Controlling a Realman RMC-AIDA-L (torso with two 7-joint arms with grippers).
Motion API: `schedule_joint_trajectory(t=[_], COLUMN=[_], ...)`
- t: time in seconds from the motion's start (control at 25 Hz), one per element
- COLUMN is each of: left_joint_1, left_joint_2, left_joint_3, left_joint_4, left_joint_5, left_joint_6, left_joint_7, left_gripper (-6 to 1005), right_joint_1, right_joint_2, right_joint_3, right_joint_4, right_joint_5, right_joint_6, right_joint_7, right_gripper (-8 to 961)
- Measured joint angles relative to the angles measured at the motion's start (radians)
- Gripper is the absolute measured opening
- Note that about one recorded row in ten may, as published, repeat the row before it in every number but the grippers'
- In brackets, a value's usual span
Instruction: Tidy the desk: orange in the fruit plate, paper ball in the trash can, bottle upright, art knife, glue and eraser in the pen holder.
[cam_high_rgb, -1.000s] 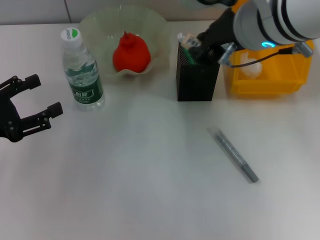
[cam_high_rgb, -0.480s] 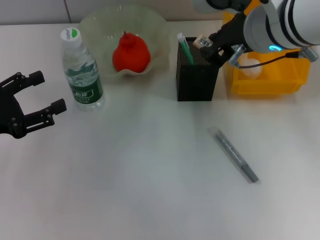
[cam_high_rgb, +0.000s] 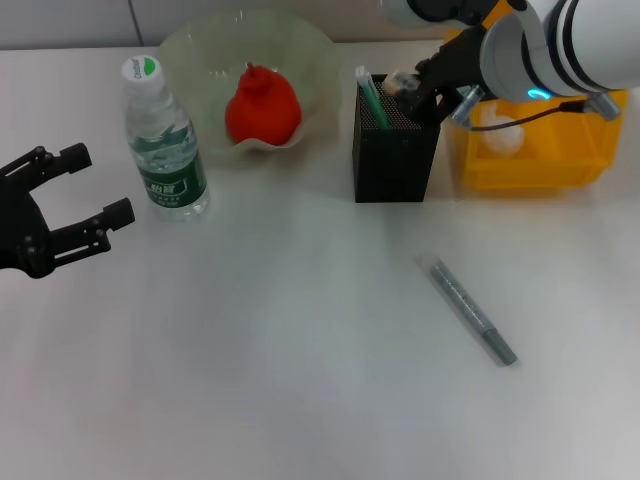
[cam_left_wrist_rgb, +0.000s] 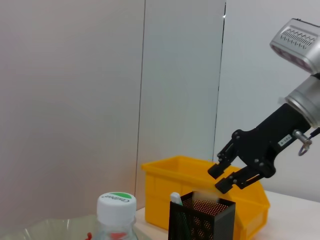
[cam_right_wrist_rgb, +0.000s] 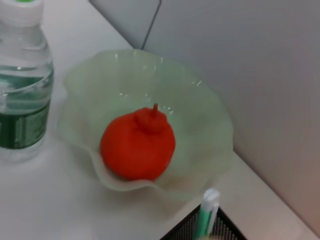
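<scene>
Smooth white desk (cam_high_rgb: 250, 380) bears black mesh pen holder (cam_high_rgb: 393, 160), glossy orange (cam_high_rgb: 262, 106).

1 bottle (cam_high_rgb: 163, 140) | 1 orange (cam_high_rgb: 262, 106) | 1 plate (cam_high_rgb: 315, 60) | 1 pen holder (cam_high_rgb: 393, 160) | 1 bin (cam_high_rgb: 530, 160)

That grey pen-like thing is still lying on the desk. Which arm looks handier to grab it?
Probably the right: its gripper hovers over the pen holder, nearer the art knife. The left gripper sits left of the bottle.
</scene>
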Motion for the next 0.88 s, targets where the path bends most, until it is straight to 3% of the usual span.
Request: schedule_joint_trajectory(t=[0.16,0.4,0.6,0.68,0.88], left_joint_1=[0.001,0.000,-0.001,-0.001,-0.005], left_joint_2=[-0.001,-0.009,-0.010,-0.010,-0.002], left_joint_3=[0.000,0.000,0.001,0.001,0.003], left_joint_4=[0.000,0.001,0.002,0.005,0.008], left_joint_5=[0.000,0.000,0.000,0.000,0.000], left_joint_6=[0.003,0.005,0.009,0.010,0.025], left_joint_7=[-0.006,-0.006,0.005,0.009,0.021], left_gripper=[861,860,860,860,860], right_joint_1=[-0.001,-0.003,-0.014,-0.007,0.025], right_joint_2=[0.000,0.001,0.003,0.004,0.004], right_joint_3=[0.003,0.000,-0.009,-0.011,-0.006], right_joint_4=[0.020,-0.001,-0.129,-0.204,-0.262], right_joint_5=[0.001,0.001,0.007,0.037,0.051], right_joint_6=[0.037,0.011,-0.157,-0.294,-0.483], right_joint_7=[0.000,-0.001,0.012,0.039,0.125], right_gripper=[276,511,703,702,700])
